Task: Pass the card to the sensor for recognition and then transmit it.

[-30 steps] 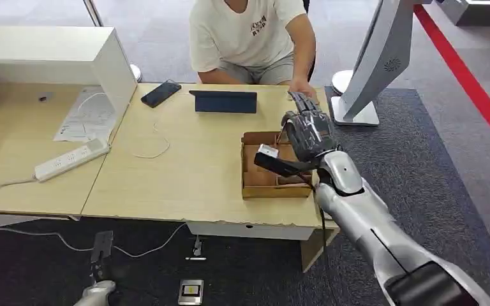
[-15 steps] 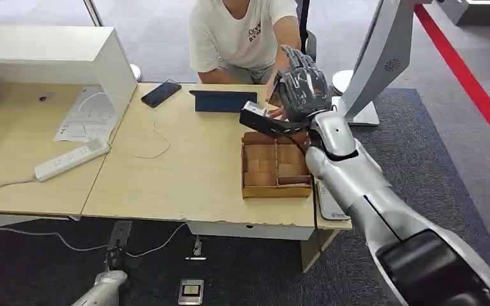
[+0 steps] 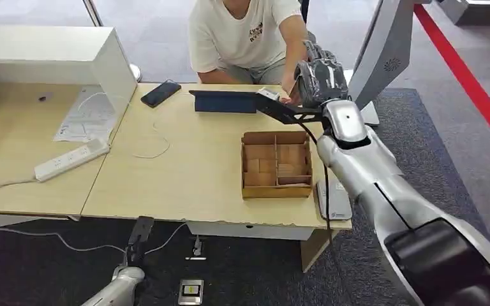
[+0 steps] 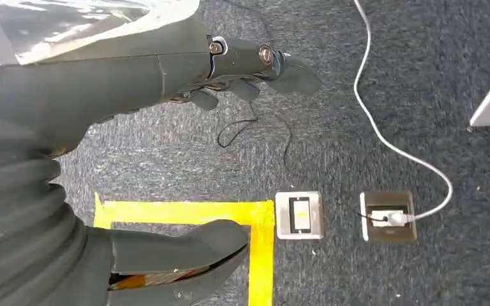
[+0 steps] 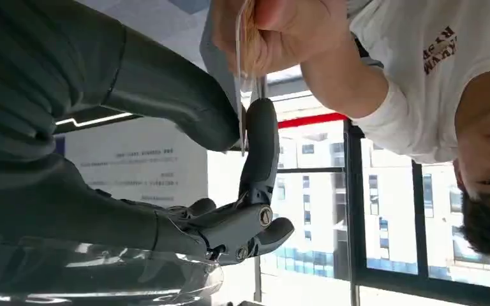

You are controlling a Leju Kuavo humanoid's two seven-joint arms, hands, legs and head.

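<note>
The card is a thin, stiff sheet seen edge-on in the right wrist view, pinched between the thumb and one finger of the right hand. A person's hand grips its far end, so both hold it at once. In the head view the right hand is raised past the far edge of the bench, in front of the person, beyond the cardboard tray.

The card looks light, rigid and smooth, so it would likely slip from a loose pinch, yet it should flex rather than break. The flat faces near one end are the place to hold it, leaving the other end free for the taker.

The left hand hangs over the carpet, holding nothing, fingers loosely apart.
</note>
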